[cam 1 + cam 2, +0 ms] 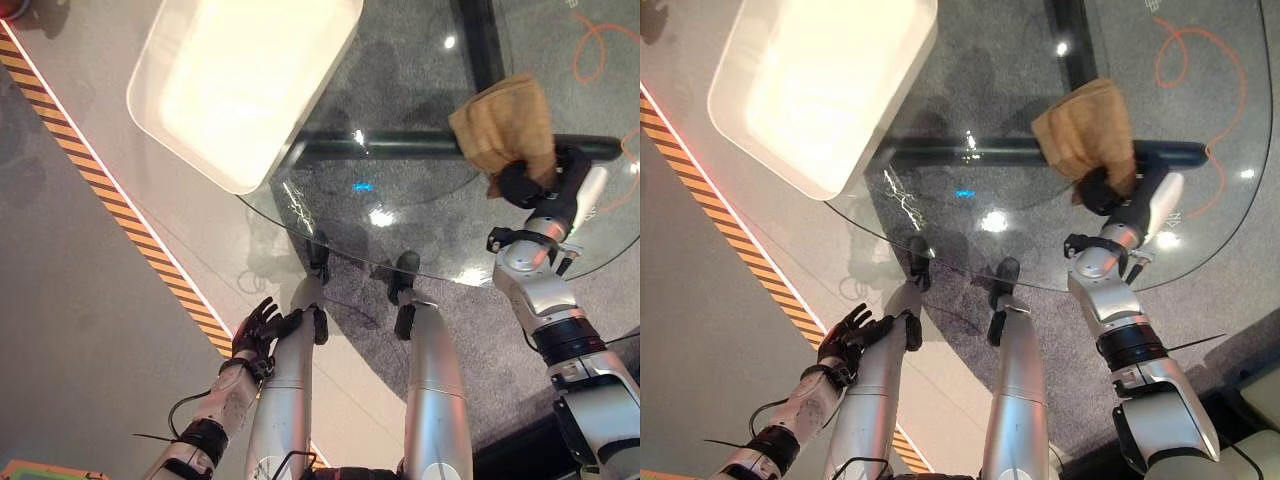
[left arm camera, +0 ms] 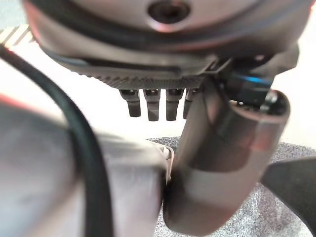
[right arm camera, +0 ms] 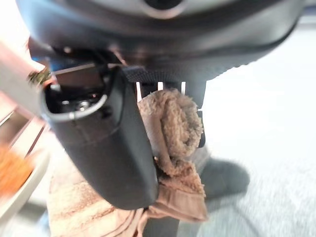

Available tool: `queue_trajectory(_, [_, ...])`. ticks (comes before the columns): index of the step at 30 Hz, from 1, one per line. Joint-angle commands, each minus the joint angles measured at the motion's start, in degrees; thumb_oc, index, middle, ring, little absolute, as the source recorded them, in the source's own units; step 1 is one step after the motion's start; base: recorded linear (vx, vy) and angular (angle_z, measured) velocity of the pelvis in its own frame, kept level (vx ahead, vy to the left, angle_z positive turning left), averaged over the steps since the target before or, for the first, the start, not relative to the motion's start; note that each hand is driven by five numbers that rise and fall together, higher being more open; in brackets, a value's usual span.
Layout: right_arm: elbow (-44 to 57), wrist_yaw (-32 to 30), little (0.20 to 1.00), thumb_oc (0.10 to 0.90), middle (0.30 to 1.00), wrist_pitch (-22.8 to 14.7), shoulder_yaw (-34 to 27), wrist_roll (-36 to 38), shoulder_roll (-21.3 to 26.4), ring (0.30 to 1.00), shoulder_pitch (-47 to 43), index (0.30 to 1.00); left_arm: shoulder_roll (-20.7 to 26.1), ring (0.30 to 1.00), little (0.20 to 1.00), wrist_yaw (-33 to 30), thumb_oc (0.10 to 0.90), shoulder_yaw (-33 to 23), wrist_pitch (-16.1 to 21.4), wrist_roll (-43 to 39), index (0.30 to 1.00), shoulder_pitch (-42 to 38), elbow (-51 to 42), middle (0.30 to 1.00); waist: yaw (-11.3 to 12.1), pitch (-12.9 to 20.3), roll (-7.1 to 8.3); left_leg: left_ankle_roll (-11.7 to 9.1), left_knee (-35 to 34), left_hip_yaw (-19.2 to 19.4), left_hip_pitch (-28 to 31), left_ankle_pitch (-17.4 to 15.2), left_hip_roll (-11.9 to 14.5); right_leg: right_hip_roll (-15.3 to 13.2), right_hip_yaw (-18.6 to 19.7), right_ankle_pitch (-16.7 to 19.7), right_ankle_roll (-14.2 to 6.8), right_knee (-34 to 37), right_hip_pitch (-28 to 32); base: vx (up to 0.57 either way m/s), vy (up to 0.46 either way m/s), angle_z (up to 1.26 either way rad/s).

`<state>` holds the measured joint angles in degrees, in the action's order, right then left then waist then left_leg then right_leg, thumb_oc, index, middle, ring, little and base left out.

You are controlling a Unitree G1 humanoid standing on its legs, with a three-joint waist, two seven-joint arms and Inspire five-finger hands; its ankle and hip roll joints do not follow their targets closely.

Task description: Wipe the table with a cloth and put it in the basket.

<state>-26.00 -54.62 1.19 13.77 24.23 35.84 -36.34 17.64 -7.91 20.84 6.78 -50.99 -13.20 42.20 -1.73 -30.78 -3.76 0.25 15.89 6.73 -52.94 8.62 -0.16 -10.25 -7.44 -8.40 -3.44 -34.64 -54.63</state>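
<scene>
Clearly the right hand has its fingers curled round the cloth above the glass table. Soft, light and floppy, it seems best held by a bunched fold. The left hand hangs low, fingers relaxed.

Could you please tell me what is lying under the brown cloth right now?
The brown cloth, gripped by the right hand, hangs above the glass table.
</scene>
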Motion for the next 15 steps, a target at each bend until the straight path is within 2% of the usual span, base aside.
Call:
queue_trajectory(1, [3.5, -10.5, 0.200, 0.100, 0.300, -8.0, -8.3, 0.1, 6.5, 0.300, 3.4, 0.300, -0.4, 0.900, 0.900, 0.0, 0.800, 0.3, 0.5, -1.0, 0.900, 8.3, 1.1, 0.900, 0.1, 1.0, -1.31, -1.8, 10.7, 1.9, 1.7, -15.0, -1.7, 5.5, -0.1, 9.1, -1.9, 12.6, 0.9, -0.05, -0.006, -0.03])
queue_trajectory(2, [3.6, -11.1, 0.200, 0.100, 0.300, -8.6, -9.0, 0.3, 6.7, 0.300, 2.6, 0.300, -0.3, 0.900, 0.900, 0.0, 0.800, -0.1, 0.5, -1.1, 0.900, 7.4, 0.7, 0.900, -0.1, 1.0, -1.26, -1.5, 10.1, 2.5, 0.0, -13.2, -1.9, 5.3, -0.2, 10.8, -1.5, 13.5, -0.6, 0.06, 0.014, -0.04])
queue_trajectory(3, [3.3, -11.4, 0.200, 0.100, 0.300, -9.0, -8.9, 0.5, 6.6, 0.300, 3.4, 0.300, -0.3, 0.900, 0.900, 0.0, 0.800, 0.3, 0.4, -1.2, 0.900, 8.3, 0.8, 0.900, 0.1, 1.0, -1.46, -1.8, 10.5, 2.0, 1.8, -15.0, -1.8, 5.6, 0.0, 9.1, -1.9, 12.8, 1.0, 0.00, 0.011, -0.04])
queue_trajectory(4, [3.2, -11.9, 0.200, 0.100, 0.300, -9.6, -9.1, 0.8, 6.7, 0.300, 3.4, 0.300, -0.3, 0.900, 0.900, 0.0, 0.800, 0.4, 0.4, -1.4, 0.900, 8.3, 0.7, 0.900, 0.1, 1.0, -1.53, -1.8, 10.4, 2.0, 1.8, -15.0, -1.8, 5.6, 0.1, 9.1, -1.9, 12.9, 1.0, 0.06, 0.036, -0.07])
queue_trajectory(5, [3.2, -13.2, 0.200, 0.100, 0.300, -11.3, -9.8, 1.4, 6.6, 0.300, 3.0, 0.300, -0.4, 0.900, 0.900, -0.3, 0.800, 0.7, 0.3, -1.8, 0.900, 8.0, 0.5, 0.900, 0.1, 1.0, -1.84, -1.7, 10.3, 1.9, 1.8, -15.0, -2.0, 5.7, 0.3, 9.1, -2.0, 12.9, 0.9, -0.05, 0.021, -0.06])
queue_trajectory(6, [3.4, -13.3, 0.200, 0.100, 0.300, -11.5, -10.2, 1.4, 6.7, 0.300, 2.1, 0.300, -0.4, 0.900, 0.900, -0.4, 0.800, 0.4, 0.3, -1.8, 0.900, 7.0, 0.4, 0.900, -0.1, 1.0, -1.73, -1.4, 9.8, 2.4, 0.0, -13.2, -2.1, 5.4, 0.0, 10.9, -1.5, 13.7, -0.7, -0.05, 0.026, -0.07])
queue_trajectory(7, [3.6, -12.8, 0.200, 0.100, 0.300, -11.9, -10.3, 1.4, 6.6, 0.300, 2.0, 0.300, -0.5, 0.900, 0.900, -0.5, 0.800, 0.4, 0.2, -1.9, 0.900, 6.9, 0.3, 0.900, -0.1, 1.0, -1.79, -1.4, 9.7, 2.4, 0.0, -13.1, -2.2, 5.4, 0.0, 10.8, -1.6, 13.8, -0.7, -0.06, 0.016, -0.07])
queue_trajectory(11, [7.2, -11.1, 0.200, 0.100, 0.300, -10.4, -9.1, 0.1, 6.1, 0.300, 0.7, 0.300, -0.9, 0.900, 0.900, -0.6, 0.800, 0.6, -0.4, -2.2, 0.900, 6.6, 0.1, 0.900, 0.0, 1.0, -2.01, -1.4, 9.1, 2.4, 0.1, -12.6, -2.6, 5.4, 0.0, 11.0, -1.4, 14.4, -0.6, 0.00, 0.023, -0.05])
queue_trajectory(15, [9.5, -11.3, 0.200, 0.100, 0.300, -10.7, -8.1, -0.8, 4.6, 0.300, -0.4, 0.300, -1.5, 0.900, 0.900, -0.4, 0.800, 0.5, -0.2, -1.8, 0.900, 6.4, 0.2, 0.900, 0.3, 1.0, -1.94, -1.5, 8.9, 2.2, 0.1, -12.6, -2.6, 5.4, -0.2, 10.8, -1.3, 14.2, -0.5, 0.00, 0.000, 0.00])
